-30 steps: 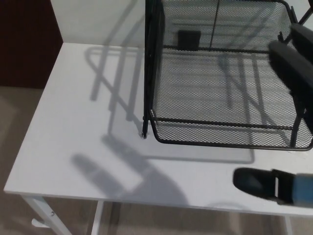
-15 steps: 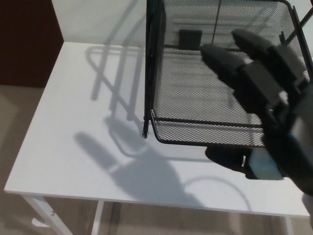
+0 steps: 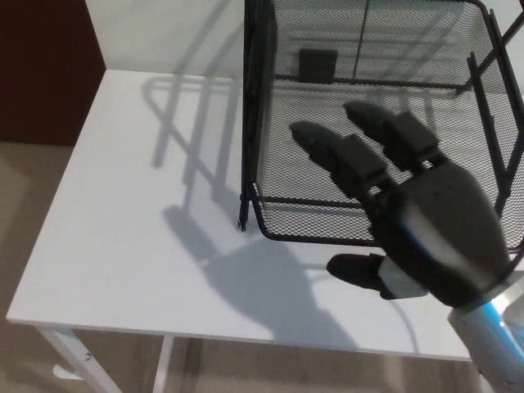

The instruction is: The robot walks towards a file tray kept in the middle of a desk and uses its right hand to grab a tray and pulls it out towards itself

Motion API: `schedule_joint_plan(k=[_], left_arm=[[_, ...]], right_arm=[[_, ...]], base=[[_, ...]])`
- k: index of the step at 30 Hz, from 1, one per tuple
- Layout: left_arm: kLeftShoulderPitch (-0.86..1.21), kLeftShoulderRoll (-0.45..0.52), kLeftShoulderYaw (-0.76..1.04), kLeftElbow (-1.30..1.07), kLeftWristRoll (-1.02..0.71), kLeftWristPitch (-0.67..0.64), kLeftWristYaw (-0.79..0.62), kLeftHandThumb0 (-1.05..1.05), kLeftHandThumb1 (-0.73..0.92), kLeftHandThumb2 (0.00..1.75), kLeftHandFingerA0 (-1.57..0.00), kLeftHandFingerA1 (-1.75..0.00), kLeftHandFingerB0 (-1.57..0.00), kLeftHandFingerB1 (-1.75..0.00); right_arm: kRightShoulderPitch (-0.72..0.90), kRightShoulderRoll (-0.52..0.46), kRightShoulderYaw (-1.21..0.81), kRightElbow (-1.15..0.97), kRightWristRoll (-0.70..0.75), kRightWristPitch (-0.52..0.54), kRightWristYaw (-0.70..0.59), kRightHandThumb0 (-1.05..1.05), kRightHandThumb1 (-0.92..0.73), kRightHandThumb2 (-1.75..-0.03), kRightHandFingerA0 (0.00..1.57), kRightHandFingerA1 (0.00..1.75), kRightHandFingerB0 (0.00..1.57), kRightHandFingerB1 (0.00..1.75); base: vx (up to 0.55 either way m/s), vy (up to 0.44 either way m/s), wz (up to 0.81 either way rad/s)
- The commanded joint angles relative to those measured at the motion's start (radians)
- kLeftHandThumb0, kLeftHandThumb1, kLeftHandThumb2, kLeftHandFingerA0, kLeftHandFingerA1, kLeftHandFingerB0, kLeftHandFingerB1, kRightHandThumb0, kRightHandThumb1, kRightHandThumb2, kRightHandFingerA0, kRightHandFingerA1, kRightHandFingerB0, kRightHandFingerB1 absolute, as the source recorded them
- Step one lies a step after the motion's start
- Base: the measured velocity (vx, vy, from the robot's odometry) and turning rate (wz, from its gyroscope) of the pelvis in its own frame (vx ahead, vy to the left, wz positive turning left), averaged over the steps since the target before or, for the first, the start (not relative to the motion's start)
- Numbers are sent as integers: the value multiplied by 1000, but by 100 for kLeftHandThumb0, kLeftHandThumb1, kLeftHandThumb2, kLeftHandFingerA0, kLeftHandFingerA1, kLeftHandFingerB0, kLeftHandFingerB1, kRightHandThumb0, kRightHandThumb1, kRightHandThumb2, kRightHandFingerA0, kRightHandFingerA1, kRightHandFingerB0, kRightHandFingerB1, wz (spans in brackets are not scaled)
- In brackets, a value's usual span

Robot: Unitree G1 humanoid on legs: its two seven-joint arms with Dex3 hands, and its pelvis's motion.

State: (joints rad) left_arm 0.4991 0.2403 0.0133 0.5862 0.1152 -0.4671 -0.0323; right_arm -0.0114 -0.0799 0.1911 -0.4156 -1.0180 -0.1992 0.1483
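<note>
One desk [image 3: 123, 237], one black wire-mesh file tray [image 3: 327, 164] unit, one robot hand in frame. Far left, 9 to 11 o'clock: dark reddish-brown panel [image 3: 41, 65], beige floor [image 3: 20, 213] below it. Desk top is white, smooth, matte; it carries the rack's long slanted shadows at 11 o'clock and a broad hand shadow [image 3: 246, 291] at 6 to 7 o'clock. One white desk leg [image 3: 70, 356] shows at 7 o'clock, with a small fitting near the joint. White wall [image 3: 164, 33] runs behind the desk, 11 to 12 o'clock. File tray sits on the desk from 12 through 3 o'clock, its right side cut by the frame edge. Look: fine black mesh floor and walls, thicker wire rim, black upright post down its left side ending in a small foot [image 3: 241, 223] on the desk; front rim curves low at centre. One dark rectangular patch [image 3: 316, 65] shows through the mesh at the back, 12 o'clock; cannot tell what it is. Right hand [image 3: 417, 237] at 4 to 5 o'clock, black with a pale wrist section, raised over the tray's front right part. Two thick fingers [image 3: 344, 160] extend apart toward 10 o'clock above the mesh; thumb [image 3: 356, 270] juts out below the front rim, over the desk. Fingers spread, closed on nothing. Cannot tell whether any digit touches the rim.
</note>
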Motion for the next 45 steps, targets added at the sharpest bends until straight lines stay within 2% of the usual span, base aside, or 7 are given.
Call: schedule_joint_plan(k=[1, 26, 28, 30, 32, 44, 45], left_arm=[[25, 73, -10, -35, 81, 38, 20, -51, 76, 63, -42, -45, -29, -36], [42, 84, -23, -85, 103, 45, 13, -57, 76, 62, -50, -50, -29, -36], [35, 85, -26, -62, 109, 26, 19, -57, 76, 62, -49, -48, -29, -37], [29, 86, -25, -55, 103, 23, 14, -58, 75, 62, -49, -49, -29, -37], [38, 88, -27, -78, 109, 35, 16, -59, 75, 62, -50, -50, -29, -37], [36, 97, -38, -93, 122, 41, 24, -58, 75, 62, -51, -50, -29, -37], [38, 98, -39, -97, 123, 45, 24, -59, 75, 62, -50, -49, -29, -36]], right_arm=[[-25, -42, 93, 166, -544, 298, 201, -53, -36, -68, 2, 34, 5, 31], [-28, -29, 171, 214, -766, 439, 111, -62, -39, -75, 0, 37, 7, 36], [-26, -24, 177, 218, -781, 448, 126, -63, -47, -55, 0, 41, 8, 32], [-28, -21, 178, 225, -773, 452, 118, -63, -39, -76, 0, 37, 8, 36], [-23, -20, 179, 239, -764, 458, 104, -59, -47, -55, 0, 41, 8, 32], [21, -30, 177, 267, -692, 452, 67, -64, -40, -73, 3, 47, 7, 42], [33, -30, 182, 260, -686, 450, 65, -35, -24, -85, 6, 55, 0, 50]], base=[[0, 0, 0], [0, 0, 0], [0, 0, 0], [0, 0, 0], [0, 0, 0], [0, 0, 0], [0, 0, 0]])
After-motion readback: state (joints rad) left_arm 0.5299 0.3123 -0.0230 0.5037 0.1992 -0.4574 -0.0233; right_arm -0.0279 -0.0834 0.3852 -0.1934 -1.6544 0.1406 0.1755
